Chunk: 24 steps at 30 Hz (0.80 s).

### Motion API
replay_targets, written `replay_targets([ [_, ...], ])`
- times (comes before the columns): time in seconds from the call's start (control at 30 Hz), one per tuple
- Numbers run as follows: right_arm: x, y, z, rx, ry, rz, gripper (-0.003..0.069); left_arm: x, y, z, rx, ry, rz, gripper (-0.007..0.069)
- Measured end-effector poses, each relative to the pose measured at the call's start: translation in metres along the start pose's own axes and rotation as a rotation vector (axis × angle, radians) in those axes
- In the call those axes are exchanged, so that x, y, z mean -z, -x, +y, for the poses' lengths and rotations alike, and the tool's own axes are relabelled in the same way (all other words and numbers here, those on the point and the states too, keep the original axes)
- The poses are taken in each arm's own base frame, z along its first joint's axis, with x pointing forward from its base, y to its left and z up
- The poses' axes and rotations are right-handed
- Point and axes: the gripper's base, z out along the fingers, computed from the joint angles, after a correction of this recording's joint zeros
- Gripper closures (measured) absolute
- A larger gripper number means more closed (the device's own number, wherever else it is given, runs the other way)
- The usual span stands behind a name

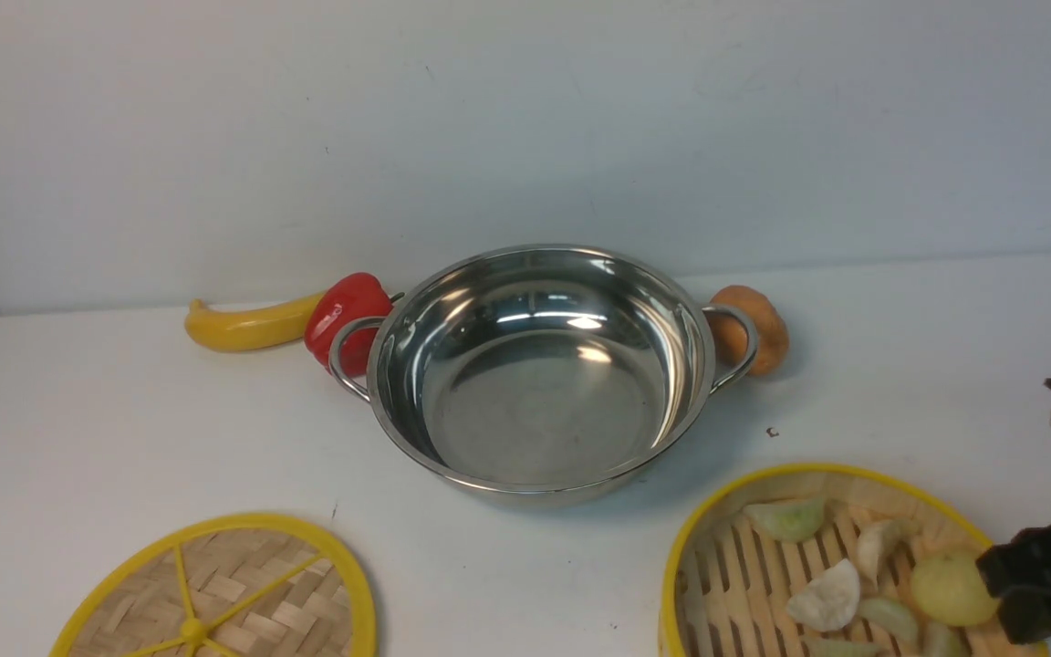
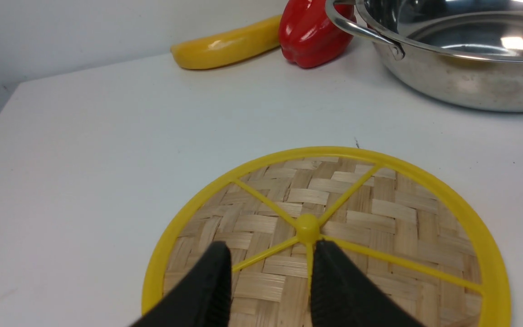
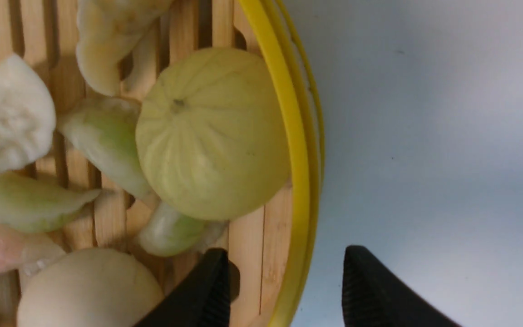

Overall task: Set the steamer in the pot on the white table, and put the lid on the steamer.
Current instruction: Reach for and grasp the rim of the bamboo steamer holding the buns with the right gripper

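Basically, steamer (image 1: 726, 584) is sat on white table (image 1: 124, 411) at near-right, well apart from pot (image 1: 535, 401), which is empty at table centre; nothing placed yet. R gripper (image 3: 284, 254) is seen w/ jaws apart, straddling steamer's yellow rim: one finger inside over slats, other outside over table, rim not clamped. L gripper (image 2: 273, 247) is held over lid (image 2: 379, 213), jaws apart, nothing gripped, tips just short of centre knob (image 2: 307, 229); lid lies flat at near-left.

Risks, as judged:
- Grip would be taken on one side of rim only, so basket may be tipped when lifted and contents spilled.
- A pale bun (image 3: 211, 131) lies right by rim, near inner finger. It could be pinched or shoved if closing is done off-position.
- Thin rim could be slipped from pads.
- Steamer looks only slightly narrower than pot, so an off-centre lowering may leave it hung on pot edge.
- Pot could be nudged into red pepper (image 1: 348, 319), just beside its handle.
- Knob is small and may be missed by L jaws.
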Motion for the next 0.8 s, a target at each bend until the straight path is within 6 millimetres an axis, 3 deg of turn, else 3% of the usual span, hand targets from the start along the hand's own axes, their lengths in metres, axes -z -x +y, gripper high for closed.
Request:
replay_targets([
  [0.8, -0.018, -0.007, -0.001, -0.03, 0.011, 0.054, 0.0316, 0.0, 0.0, 0.0, 0.0, 0.0, 0.0, 0.0383],
])
